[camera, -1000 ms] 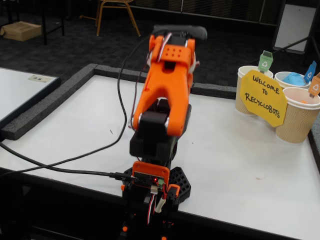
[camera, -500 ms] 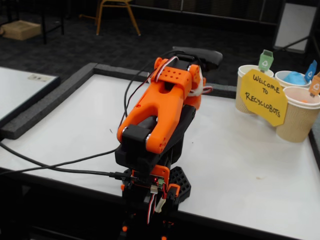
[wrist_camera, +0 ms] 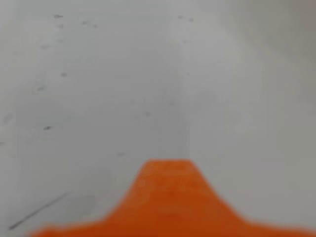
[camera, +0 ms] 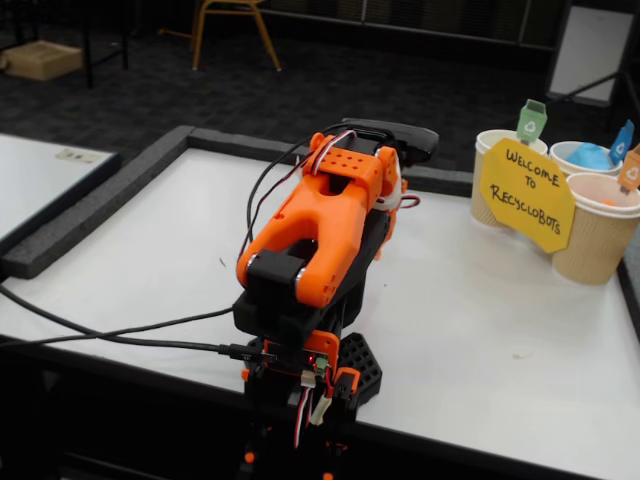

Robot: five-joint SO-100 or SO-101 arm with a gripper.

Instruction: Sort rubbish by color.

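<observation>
Orange fills the bottom of the wrist view: that is part of the gripper (wrist_camera: 168,197), blurry and very close. Behind it is only the white table (wrist_camera: 98,74) with a few small marks. No rubbish shows here, and nothing sits by the gripper. I cannot tell if the jaws are open or closed.

Now the fixed view. The orange arm (camera: 315,225) has folded down and back since a second ago, when it stood tall. Its gripper end is hidden behind the arm. The blue wad (camera: 588,156) lies inside the middle paper cup (camera: 560,160), behind the yellow sign (camera: 527,193). A bit of orange shows in the nearest cup (camera: 590,240). No green wad can be seen, and no rubbish lies on the table. So the sorting looks done, or nearly done, and the arm seems to be going to rest.
</observation>
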